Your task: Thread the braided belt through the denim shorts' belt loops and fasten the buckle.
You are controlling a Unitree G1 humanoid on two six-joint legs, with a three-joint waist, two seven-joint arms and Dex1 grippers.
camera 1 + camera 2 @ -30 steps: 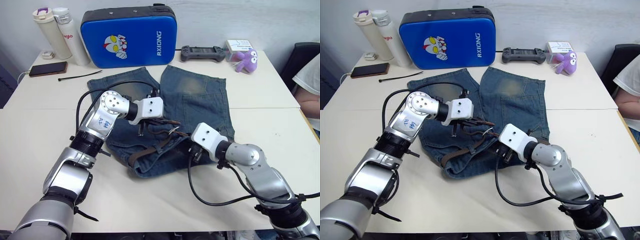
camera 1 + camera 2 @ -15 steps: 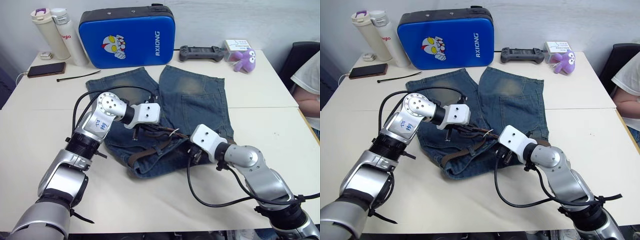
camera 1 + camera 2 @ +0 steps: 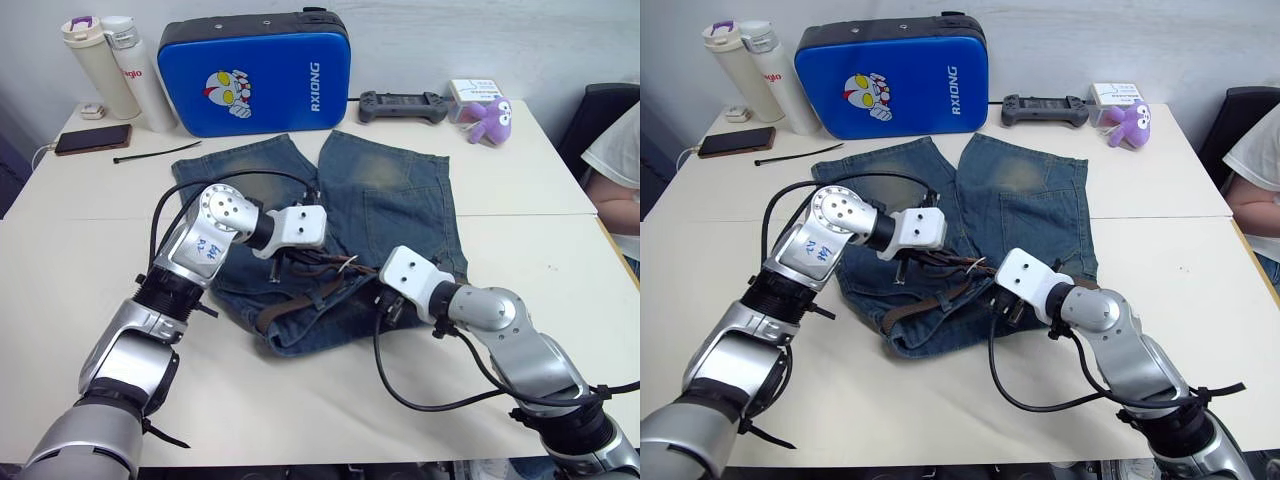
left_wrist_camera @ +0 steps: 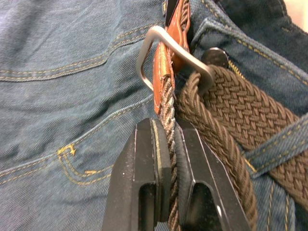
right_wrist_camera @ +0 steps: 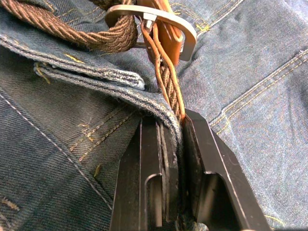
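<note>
The shorts (image 3: 340, 230) lie flat on the table (image 3: 80, 300), legs toward its far edge, waistband toward the near edge. The belt (image 3: 300, 295) runs along the waistband, its buckle (image 4: 163, 57) at the middle of the shorts. The left gripper (image 4: 168, 139) is clamped on the belt just behind the buckle. The right gripper (image 5: 175, 132) pinches a fold of waistband denim together with the belt strand, close beside the buckle. A belt loop (image 4: 276, 144) crosses the belt.
</note>
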